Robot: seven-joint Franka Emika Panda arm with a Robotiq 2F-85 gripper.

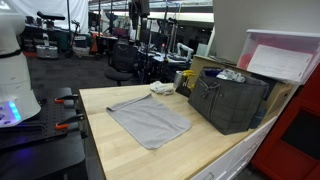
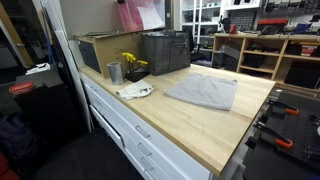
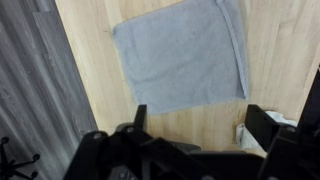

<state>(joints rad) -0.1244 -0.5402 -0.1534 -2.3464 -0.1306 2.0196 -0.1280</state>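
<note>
One cloth (image 3: 185, 55) lies flat on the bench (image 3: 280, 70), just ahead of the claw (image 3: 200, 130), which hangs above it, spread wide and empty. Best to pinch a corner or edge with the jaws low, not the flat middle.

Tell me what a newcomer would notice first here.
A grey cloth lies flat in the middle of the wooden tabletop. A dark fabric bag stands at one end, apart from it. In the wrist view the open gripper hangs above the cloth's edge.
</note>
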